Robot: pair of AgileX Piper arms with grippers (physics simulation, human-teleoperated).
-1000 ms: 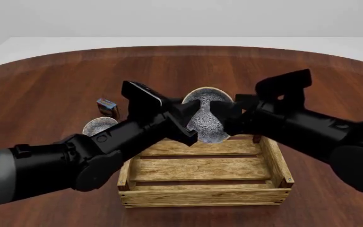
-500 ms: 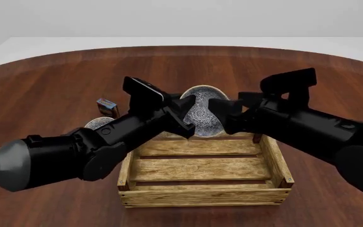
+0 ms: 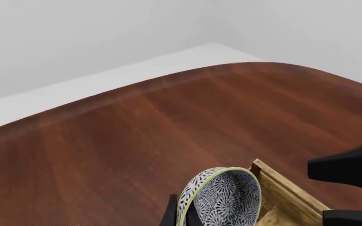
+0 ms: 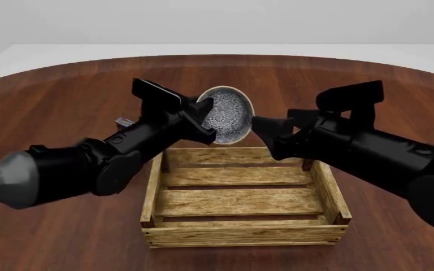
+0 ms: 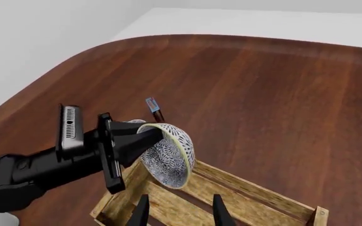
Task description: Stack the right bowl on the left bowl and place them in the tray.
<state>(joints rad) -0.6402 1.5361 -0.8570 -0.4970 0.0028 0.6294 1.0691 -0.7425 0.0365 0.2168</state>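
- Left gripper (image 4: 204, 121) is clamped on the rim of the bowl (image 4: 226, 122), carrying it tipped almost on edge in the air above the far wall of the tray (image 4: 244, 236).
- Right gripper (image 4: 266, 129) hangs just beside that bowl with its fingers a little apart and nothing between them; the right wrist view shows two bare fingertips (image 5: 141, 211) over the tray's far slats.
- Nearest the camera, the tray sits with nothing visible on its slatted floor, long axis running left to right across the table (image 4: 43, 107).
- The bowl's patterned inside faces toward the right arm and somewhat toward the camera; its rim stands close to vertical, so its opening points sideways rather than up.
- By my reading this is the carrying step: one bowl is lifted, and it looks bound for the left bowl (image 5: 134, 123).
- In the right wrist view, the left bowl is only a sliver behind the left arm, near the small red-blue box (image 5: 154, 107).
- Next move, I judge, needs the held bowl levelled opening-up and centred over the other bowl before release.
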